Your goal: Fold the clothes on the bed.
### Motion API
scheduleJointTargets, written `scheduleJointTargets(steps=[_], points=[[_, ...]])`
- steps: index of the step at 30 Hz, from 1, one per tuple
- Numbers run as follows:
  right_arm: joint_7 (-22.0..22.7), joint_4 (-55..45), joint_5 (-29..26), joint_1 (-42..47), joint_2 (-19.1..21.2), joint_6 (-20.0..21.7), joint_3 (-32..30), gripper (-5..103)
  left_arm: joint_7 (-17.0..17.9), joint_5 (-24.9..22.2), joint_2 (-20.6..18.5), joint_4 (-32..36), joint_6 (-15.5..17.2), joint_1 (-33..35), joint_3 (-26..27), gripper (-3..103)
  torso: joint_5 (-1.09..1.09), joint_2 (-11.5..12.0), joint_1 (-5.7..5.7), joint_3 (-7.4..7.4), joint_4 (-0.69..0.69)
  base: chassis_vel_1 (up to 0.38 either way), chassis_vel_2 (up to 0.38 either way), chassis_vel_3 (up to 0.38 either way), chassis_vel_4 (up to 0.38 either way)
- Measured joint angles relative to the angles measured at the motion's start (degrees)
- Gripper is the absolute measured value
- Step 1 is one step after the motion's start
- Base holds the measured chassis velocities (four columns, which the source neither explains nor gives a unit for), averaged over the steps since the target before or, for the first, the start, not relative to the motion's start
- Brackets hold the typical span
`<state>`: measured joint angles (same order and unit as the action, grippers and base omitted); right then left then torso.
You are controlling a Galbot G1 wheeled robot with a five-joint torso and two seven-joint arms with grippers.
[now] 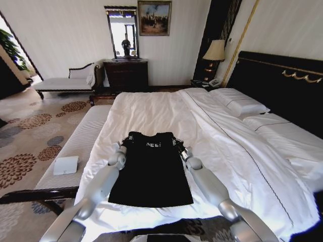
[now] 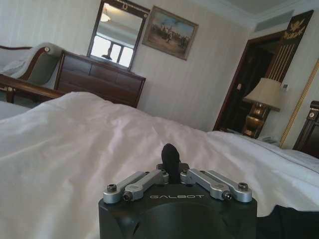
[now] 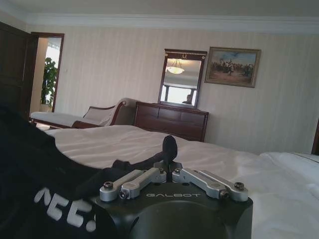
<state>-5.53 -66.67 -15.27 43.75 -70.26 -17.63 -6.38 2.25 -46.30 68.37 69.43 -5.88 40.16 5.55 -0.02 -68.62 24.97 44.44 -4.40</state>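
— What does the head view take in?

— A white-sheeted bed [image 1: 151, 113] with a dark headboard [image 1: 282, 85] at three o'clock, a dresser [image 1: 126, 74] and mirror [image 1: 122, 33] at twelve, a patterned carpet [image 1: 30, 136] at nine. The black T-shirt [image 1: 151, 171] is held up by its shoulders near the bed's foot.

— And the grippers?

— The left gripper [image 1: 122, 144] sits at the shirt's left shoulder, the right gripper [image 1: 177, 145] at the other. Each wrist view shows fingers pressed together; the right one [image 3: 170, 147] pinches black cloth with white lettering [image 3: 62, 211], the left [image 2: 170, 157] sits against white sheet.
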Motion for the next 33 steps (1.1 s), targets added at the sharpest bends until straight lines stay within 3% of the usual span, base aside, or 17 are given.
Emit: scheduleJointTargets(steps=[4, 8, 17, 25, 33], points=[[0.0, -3.8, 2.1, 5.5, 0.9, -0.9, -1.3, 0, 0.5, -0.1, -1.7, 3.0, -1.2, 2.5, 0.3, 4, 0.01, 0.0, 0.0, 0.0, -0.06, 0.0, 0.0, 0.0, 0.0], [0.7, -8.0, 4.1, 11.2, 1.0, -1.6, -1.4, 0, 0.7, -0.9, -5.6, 9.7, -1.8, 9.2, 0.7, 4, 0.03, 0.0, 0.01, 0.0, -0.02, 0.0, 0.0, 0.0, 0.0], [2.0, -16.2, 5.5, 19.7, 1.6, -1.5, -3.8, 0, 1.1, 2.6, -6.7, 15.0, -3.1, 19.8, 2.5, 4, 0.01, 0.0, 0.0, 0.0, -0.02, 0.0, 0.0, 0.0, 0.0], [2.3, -22.4, 3.1, 28.9, 1.5, -0.1, -6.2, 0, 0.7, 3.3, -8.6, 19.8, -3.5, 25.5, 4.6, 4, 0.01, 0.0, 0.01, 0.0, -0.03, 0.0, 0.0, 0.0, 0.0], [2.0, -29.0, 2.8, 37.7, 0.5, 0.2, -8.2, 0, -0.2, 5.9, -11.6, 25.6, -4.4, 35.5, 7.2, 4, 0.02, 0.0, 0.01, 0.0, -0.01, 0.0, 0.0, 0.0, 0.0]])
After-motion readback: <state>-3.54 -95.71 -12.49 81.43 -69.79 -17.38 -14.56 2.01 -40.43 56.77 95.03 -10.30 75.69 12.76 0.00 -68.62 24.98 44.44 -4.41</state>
